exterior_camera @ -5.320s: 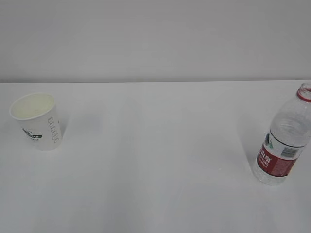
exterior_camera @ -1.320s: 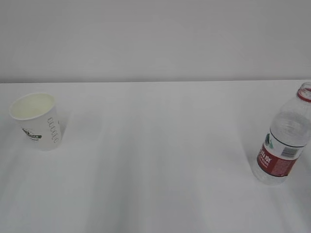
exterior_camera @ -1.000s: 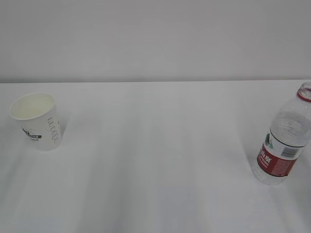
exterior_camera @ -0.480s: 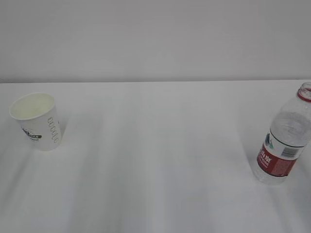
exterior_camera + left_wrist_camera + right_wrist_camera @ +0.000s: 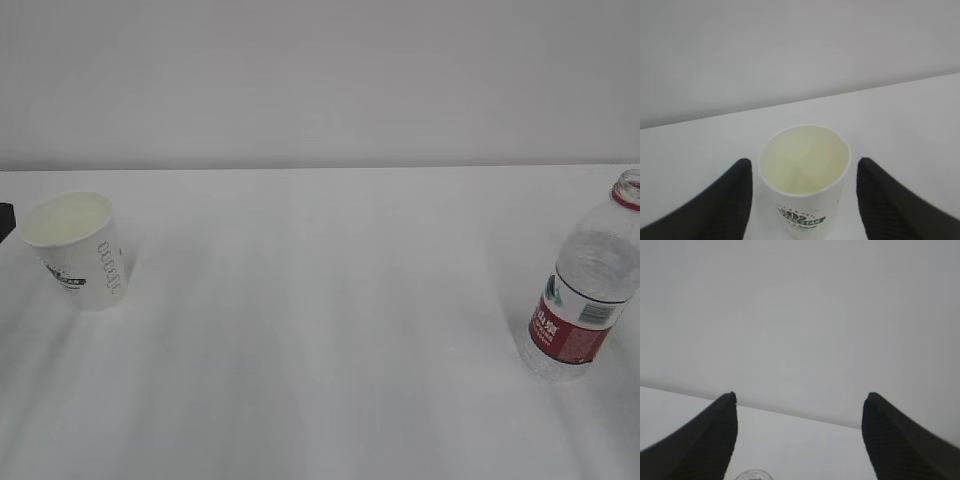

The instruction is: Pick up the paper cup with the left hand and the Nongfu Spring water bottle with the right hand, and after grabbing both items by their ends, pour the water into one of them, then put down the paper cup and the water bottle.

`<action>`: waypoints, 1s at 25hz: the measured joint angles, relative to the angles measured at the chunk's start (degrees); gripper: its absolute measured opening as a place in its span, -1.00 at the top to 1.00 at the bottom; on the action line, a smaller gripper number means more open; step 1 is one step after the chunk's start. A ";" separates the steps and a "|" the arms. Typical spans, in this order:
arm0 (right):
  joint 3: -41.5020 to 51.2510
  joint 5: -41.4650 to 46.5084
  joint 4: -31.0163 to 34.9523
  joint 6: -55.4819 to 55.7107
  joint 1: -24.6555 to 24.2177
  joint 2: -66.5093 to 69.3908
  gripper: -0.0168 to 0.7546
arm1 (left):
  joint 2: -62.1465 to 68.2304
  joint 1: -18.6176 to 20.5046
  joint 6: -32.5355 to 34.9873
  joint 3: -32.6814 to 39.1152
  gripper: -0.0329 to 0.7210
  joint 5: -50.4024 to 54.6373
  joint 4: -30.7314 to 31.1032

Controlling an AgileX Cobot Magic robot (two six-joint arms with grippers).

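Left wrist view puts us right on top of the paper cup [image 5: 805, 177]: the left hand [image 5: 805, 192] has its black fingers [image 5: 715, 210] spread wide, one either side of the cup, clear of its wall, nothing held. The cup looks empty, just a cream inside with no liquid I can make out. It should be featherlight and thin-walled, so a hard squeeze would buckle it; a gentle pinch across the body below the rim looks the sensible hold.

In the exterior view the cup [image 5: 75, 250] stands upright near the left edge of the white table [image 5: 320, 350], with a sliver of black at that edge beside it. Well apart, by the right edge, stands the Nongfu Spring water bottle [image 5: 585, 285], upright and apparently uncapped. I can't read the level of water inside.

The right hand [image 5: 800, 440] also has its fingers wide and empty, and only the bottle's mouth [image 5: 752, 475] peeks in at the bottom. I'd judge the bottle heavier, ribbed but slick and squashy; the mid-body around the red label should give the surest grip.
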 joint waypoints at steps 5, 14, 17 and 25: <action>0.00 -2.05 -0.24 0.00 0.00 3.61 -0.57 | 6.11 0.00 0.00 0.00 -0.38 -6.26 -0.13; 2.19 -7.19 -0.36 0.11 0.00 5.91 -0.57 | 13.10 0.00 -0.69 0.00 -0.38 -12.85 -0.03; 5.07 -10.04 -0.46 1.02 0.00 5.91 -0.57 | 14.30 0.00 -0.89 0.00 -0.38 -14.30 0.06; 8.75 -13.72 -0.46 2.91 0.00 5.91 -0.57 | 16.06 0.00 -0.94 0.00 -0.38 -17.78 0.61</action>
